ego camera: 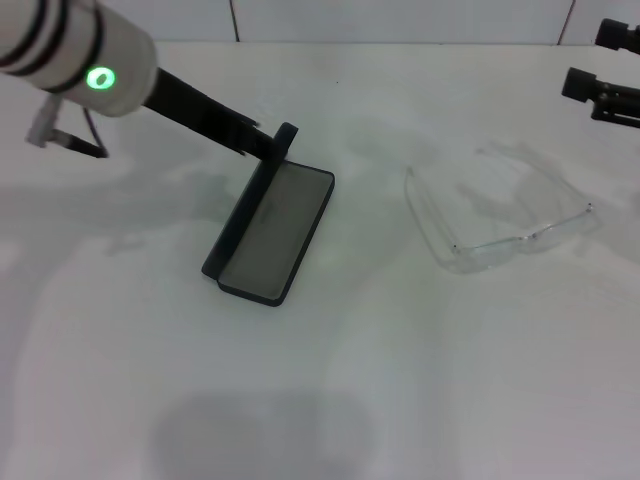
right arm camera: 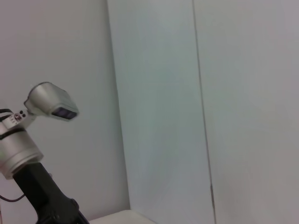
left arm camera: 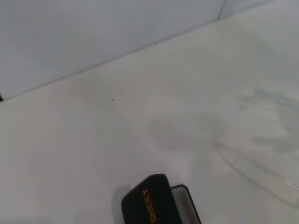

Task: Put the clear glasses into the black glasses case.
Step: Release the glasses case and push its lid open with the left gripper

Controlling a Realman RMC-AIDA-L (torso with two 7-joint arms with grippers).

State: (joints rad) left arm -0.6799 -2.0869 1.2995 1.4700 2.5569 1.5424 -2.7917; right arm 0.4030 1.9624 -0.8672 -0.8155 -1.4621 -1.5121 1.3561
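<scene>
Surface [ego camera: 330, 390] white, wall behind; black glasses case [ego camera: 275, 235] open, left claw [ego camera: 283, 138] at its lid, grip unclear; clear glasses [ego camera: 500, 215] well apart; right claw [ego camera: 600, 85] parked at far edge, state unclear.

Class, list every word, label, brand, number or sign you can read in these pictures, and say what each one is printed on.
"SHERY": orange lettering on the lid of the black case, seen in the left wrist view.
No other text is readable: the clear glasses, the table and the walls carry none. The green ring light on the left arm is not a sign.
</scene>
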